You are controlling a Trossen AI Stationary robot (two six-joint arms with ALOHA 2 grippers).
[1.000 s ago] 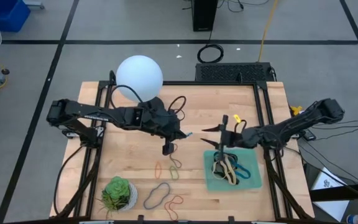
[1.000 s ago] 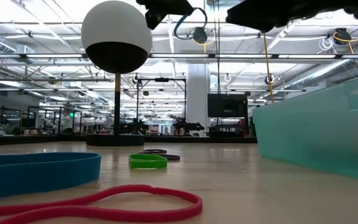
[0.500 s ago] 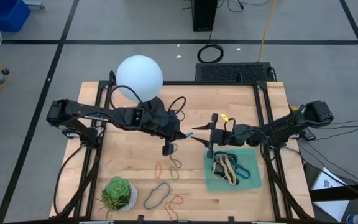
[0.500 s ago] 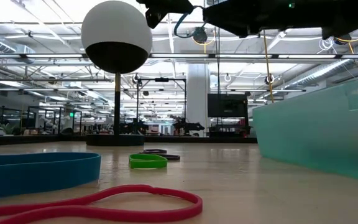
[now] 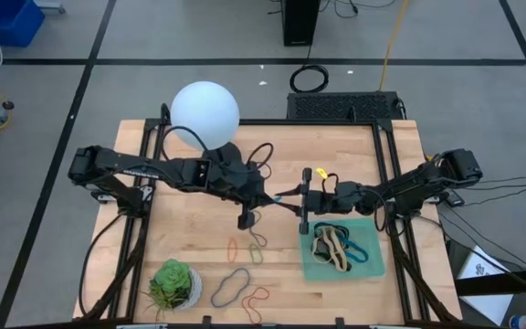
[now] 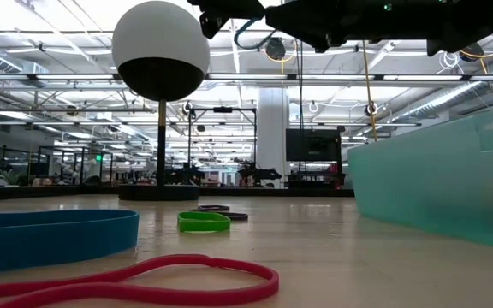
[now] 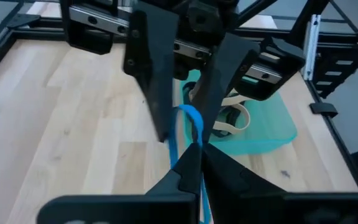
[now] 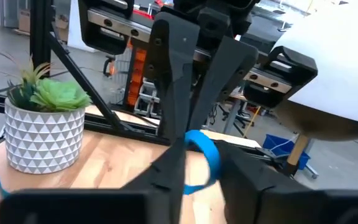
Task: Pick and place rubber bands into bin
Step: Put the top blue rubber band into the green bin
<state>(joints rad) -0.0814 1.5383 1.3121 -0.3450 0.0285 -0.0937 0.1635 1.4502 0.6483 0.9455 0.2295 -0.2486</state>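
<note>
A blue rubber band [image 7: 188, 121] is held above the table's middle by my left gripper [image 5: 270, 196], which is shut on it. My right gripper [image 5: 292, 202] faces it from the right, open. Its two fingers [image 7: 156, 93] stand on either side of the band's free loop [image 8: 202, 148]. The mint-green bin [image 5: 373, 267] lies on the table at the right and holds several bands [image 5: 336, 245]. More rubber bands lie loose near the front edge: orange and tan ones [image 5: 256, 247], a grey one [image 5: 229, 286] and an orange one [image 5: 258, 297]. My left gripper pinches the blue band [image 7: 191, 146] between its two fingertips, coming from the table's left and slanting down. A small loop of the band stands out beyond the tips, clear of the table. My right gripper's fingers flank that loop; whether they touch it I cannot tell.
A white pot with a green succulent [image 5: 173, 283] stands at the front left. A white globe lamp [image 5: 205, 111] stands at the far left. In the low view a blue band [image 6: 50, 235], a green one [image 6: 204, 221] and a red one [image 6: 144, 278] lie near.
My right gripper has moved toward the table's left, from above the bin's far edge up to the left gripper. Its fingers have come closer together around the blue band. The left gripper and the band have stayed in place.
</note>
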